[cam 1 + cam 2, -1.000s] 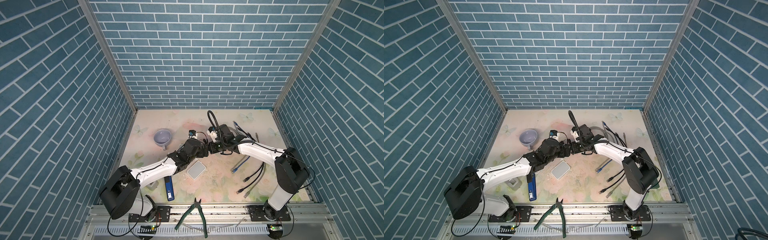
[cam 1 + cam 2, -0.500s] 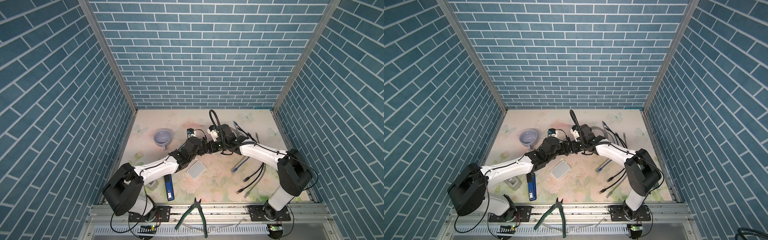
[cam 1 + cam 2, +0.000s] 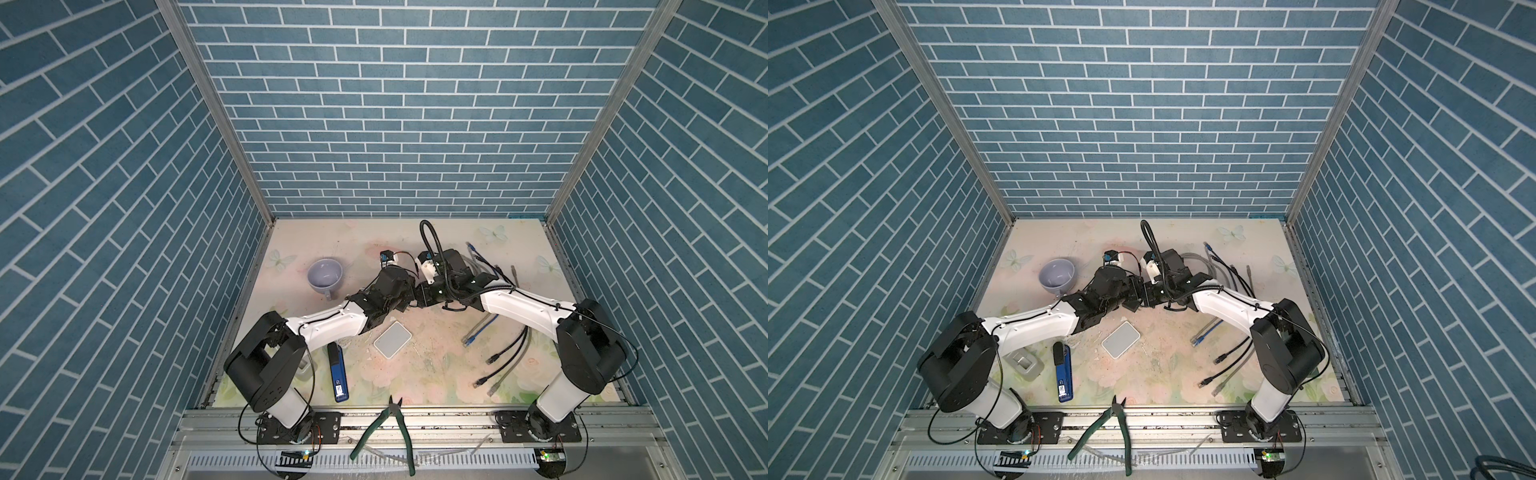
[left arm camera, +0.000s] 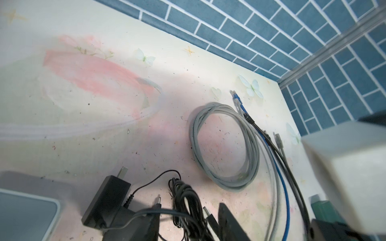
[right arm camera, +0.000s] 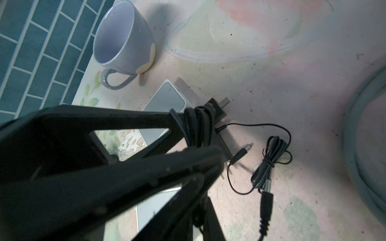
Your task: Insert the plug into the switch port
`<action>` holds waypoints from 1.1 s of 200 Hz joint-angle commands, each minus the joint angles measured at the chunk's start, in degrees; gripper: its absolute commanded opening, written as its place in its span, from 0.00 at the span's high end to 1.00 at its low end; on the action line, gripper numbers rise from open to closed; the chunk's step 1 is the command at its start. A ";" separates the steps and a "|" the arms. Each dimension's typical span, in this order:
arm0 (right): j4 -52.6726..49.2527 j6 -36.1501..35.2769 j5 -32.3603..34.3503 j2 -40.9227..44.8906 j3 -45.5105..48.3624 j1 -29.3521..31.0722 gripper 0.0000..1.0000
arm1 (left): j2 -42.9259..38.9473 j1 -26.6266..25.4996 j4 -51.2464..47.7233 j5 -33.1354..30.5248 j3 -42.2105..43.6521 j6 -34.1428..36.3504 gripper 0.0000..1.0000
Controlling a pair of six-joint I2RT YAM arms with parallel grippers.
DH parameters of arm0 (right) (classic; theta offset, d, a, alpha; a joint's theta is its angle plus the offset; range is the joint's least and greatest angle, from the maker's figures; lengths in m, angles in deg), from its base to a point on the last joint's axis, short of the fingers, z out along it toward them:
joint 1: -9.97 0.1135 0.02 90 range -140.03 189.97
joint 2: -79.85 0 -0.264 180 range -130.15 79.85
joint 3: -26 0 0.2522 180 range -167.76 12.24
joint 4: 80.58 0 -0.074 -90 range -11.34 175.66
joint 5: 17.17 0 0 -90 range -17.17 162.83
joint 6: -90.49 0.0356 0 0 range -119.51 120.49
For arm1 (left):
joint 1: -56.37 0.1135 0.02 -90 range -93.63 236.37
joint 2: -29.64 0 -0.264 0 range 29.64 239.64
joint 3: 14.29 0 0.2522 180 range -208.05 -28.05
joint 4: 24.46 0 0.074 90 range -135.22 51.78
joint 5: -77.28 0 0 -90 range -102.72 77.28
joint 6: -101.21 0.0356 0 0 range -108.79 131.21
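- The right claw (image 5: 198,135) is closed on a black bundled cord (image 5: 196,125).
- The left claw (image 3: 402,302) sits just beside it; it is about half open; whether it is moving, I cannot tell.
- The small black barrel plug (image 5: 242,153) lies beside a black power adapter (image 5: 218,110), apart from the flat white switch box (image 3: 392,346).

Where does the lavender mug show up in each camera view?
Top views: the lavender mug stands at the left side of the floral tabletop, in both.
Left wrist: not in it.
Right wrist: in view, beside the blue brick wall.
Shared landmark: the floral tabletop, seen in all four.
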 commanded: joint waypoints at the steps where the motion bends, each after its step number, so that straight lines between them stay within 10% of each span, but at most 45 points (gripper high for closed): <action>1: 2.97 0.17 -1.45 2.54 1.21 0.23 1.00 | 0.70 0.29 -1.25 1.00 -2.49 1.95 0.63; 87: 0.89 -1.87 -0.27 1.90 -0.16 0.23 1.00 | 0.66 0.33 -6.96 0.85 -5.60 7.31 0.97; 160: -1.38 -13.04 2.51 5.23 1.70 0.23 0.57 | -0.51 0.89 -14.18 1.71 -8.93 11.84 1.00; 220: 8.72 -18.59 1.75 9.68 10.22 0.54 0.51 | -0.61 2.00 -15.90 5.80 -11.03 8.73 1.00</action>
